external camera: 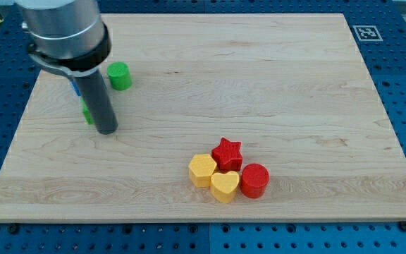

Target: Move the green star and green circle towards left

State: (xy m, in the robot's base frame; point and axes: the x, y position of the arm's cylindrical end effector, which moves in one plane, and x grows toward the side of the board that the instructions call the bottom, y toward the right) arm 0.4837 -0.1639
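Note:
The green circle block (120, 75) stands near the view's top left of the wooden board (273, 85). A green block (87, 113), probably the green star, is mostly hidden behind my dark rod, only a sliver showing at the rod's left. My tip (107, 130) rests on the board just right of and below that green sliver, and below-left of the green circle. A blue block (76, 89) peeks out behind the rod, above the green sliver.
A cluster sits at the view's bottom centre: a red star (226, 153), a yellow hexagon (202, 170), a yellow heart (225, 185) and a red circle (254, 179). The board's left edge lies close to the green blocks.

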